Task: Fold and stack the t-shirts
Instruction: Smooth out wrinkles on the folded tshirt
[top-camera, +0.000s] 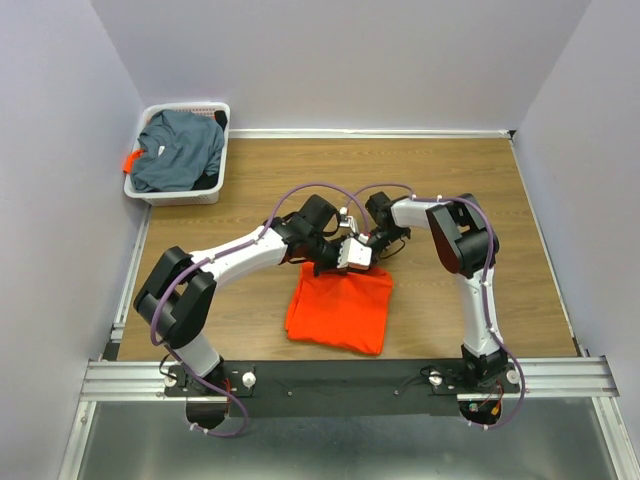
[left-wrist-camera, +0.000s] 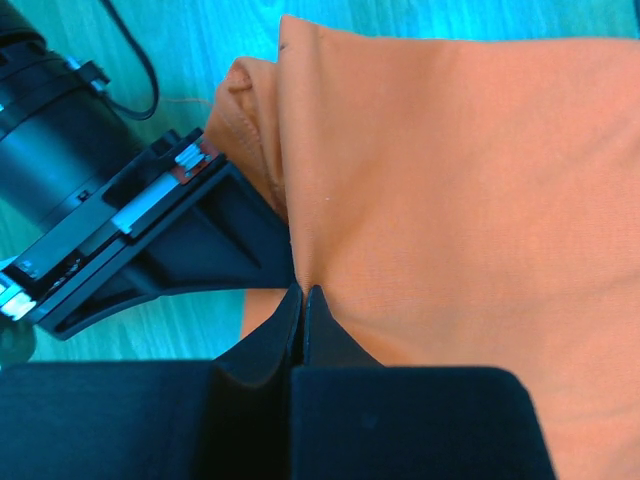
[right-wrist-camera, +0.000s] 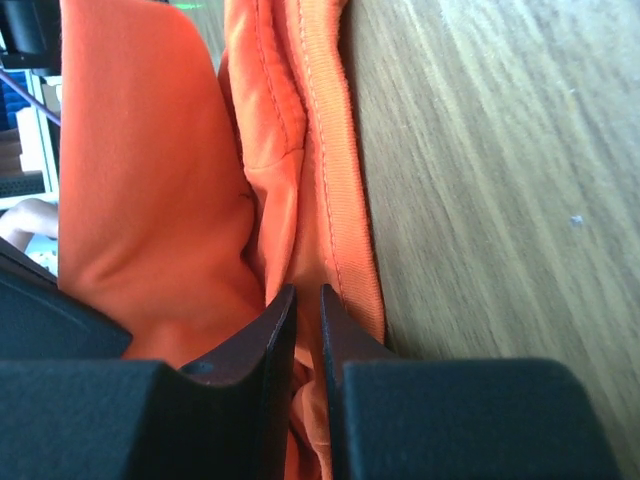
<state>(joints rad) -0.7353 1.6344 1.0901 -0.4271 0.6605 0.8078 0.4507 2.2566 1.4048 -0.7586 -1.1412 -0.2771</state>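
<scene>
The orange t-shirt (top-camera: 340, 308) lies folded on the wooden table, in front of both arms. My left gripper (top-camera: 332, 262) and right gripper (top-camera: 374, 246) meet close together at the shirt's far edge. In the left wrist view the left gripper (left-wrist-camera: 302, 292) is shut on a pinch of orange cloth (left-wrist-camera: 450, 180). In the right wrist view the right gripper (right-wrist-camera: 308, 292) is shut on the hemmed orange edge (right-wrist-camera: 330, 200). The dark grey-blue t-shirt (top-camera: 178, 148) lies crumpled in the basket at the far left.
The white slotted basket (top-camera: 182, 196) stands at the table's far left corner, with a bit of orange showing at its left rim. Grey walls close in the table on three sides. The right arm's body (left-wrist-camera: 90, 210) sits close beside the left gripper.
</scene>
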